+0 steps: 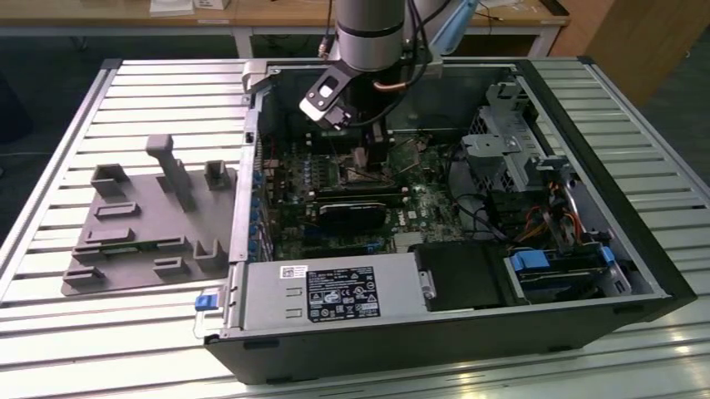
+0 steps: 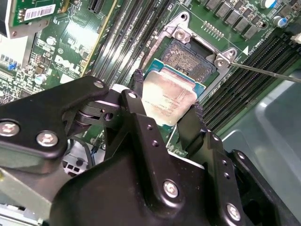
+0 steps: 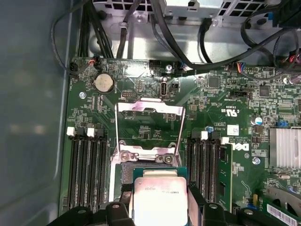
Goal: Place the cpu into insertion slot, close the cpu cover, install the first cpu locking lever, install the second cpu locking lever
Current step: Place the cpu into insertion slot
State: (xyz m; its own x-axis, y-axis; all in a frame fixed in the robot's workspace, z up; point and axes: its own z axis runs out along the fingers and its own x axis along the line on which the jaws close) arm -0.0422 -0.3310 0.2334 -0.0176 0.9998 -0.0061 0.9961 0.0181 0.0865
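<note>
Two black fingers (image 2: 137, 84) of the gripper (image 2: 167, 94) pinch the cpu (image 2: 171, 101) by opposite edges. The chip is a flat square with a dull, smudged silver-grey metal lid and a thin green border. It hangs over the insertion slot (image 2: 188, 59), whose dark pin field shows past the chip's far edge; whether they touch cannot be told. In the first wrist view the cpu cover (image 3: 149, 107), a thin silver frame with a square window, lies swung open beyond the slot. In the exterior view the gripper sits upper middle, inside the open computer case (image 1: 444, 337).
</note>
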